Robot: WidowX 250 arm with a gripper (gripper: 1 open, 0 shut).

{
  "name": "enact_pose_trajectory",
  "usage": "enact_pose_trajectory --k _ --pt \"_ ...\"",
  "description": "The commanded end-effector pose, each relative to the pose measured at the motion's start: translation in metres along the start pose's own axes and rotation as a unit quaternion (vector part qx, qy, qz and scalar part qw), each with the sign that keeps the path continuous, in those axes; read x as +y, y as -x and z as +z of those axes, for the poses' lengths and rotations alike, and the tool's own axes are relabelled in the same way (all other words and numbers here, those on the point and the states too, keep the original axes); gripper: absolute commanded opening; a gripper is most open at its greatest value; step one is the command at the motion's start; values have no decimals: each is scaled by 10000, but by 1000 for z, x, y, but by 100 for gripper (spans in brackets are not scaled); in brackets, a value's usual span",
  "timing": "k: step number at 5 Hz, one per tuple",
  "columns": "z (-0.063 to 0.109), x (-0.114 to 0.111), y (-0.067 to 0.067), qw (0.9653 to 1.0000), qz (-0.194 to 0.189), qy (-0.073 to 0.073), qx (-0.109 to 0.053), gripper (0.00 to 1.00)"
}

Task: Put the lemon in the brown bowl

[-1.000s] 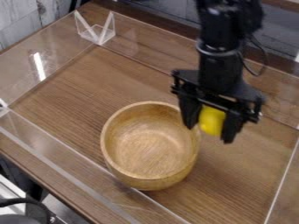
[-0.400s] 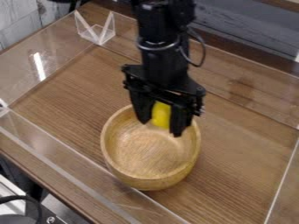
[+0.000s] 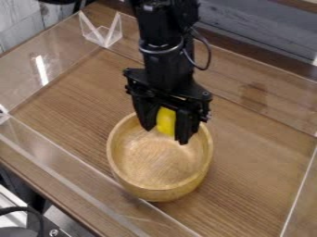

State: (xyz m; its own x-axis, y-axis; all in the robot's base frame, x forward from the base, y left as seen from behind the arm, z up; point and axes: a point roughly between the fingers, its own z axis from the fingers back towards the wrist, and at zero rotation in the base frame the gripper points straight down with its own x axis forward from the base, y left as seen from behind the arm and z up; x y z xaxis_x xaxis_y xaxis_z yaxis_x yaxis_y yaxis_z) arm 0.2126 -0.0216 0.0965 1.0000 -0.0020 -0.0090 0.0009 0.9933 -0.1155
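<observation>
The lemon (image 3: 165, 121) is a small bright yellow fruit held between the black fingers of my gripper (image 3: 165, 126). The gripper is shut on it and hangs just above the inside of the brown bowl (image 3: 132, 171), over its far half. The bowl is a large round light-brown wooden one with a thick rim, standing on the wooden table. The lower part of the lemon is partly hidden by the fingers.
A clear plastic wall (image 3: 50, 56) runs around the table's left, front and right sides. A small clear stand (image 3: 100, 30) sits at the back left. Black cables hang beside the arm at the back.
The gripper has carried the lemon leftward from beside the bowl's right rim to above the bowl's inside. Over the last half second it shifted slightly further left.
</observation>
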Motion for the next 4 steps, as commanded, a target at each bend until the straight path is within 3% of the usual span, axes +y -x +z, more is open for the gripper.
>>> enact_pose_trajectory --k 1,4 --pt "11 -1 -3 9997 -70 -27 -220 0" --pt "10 -1 -1 9998 -45 -82 -149 0"
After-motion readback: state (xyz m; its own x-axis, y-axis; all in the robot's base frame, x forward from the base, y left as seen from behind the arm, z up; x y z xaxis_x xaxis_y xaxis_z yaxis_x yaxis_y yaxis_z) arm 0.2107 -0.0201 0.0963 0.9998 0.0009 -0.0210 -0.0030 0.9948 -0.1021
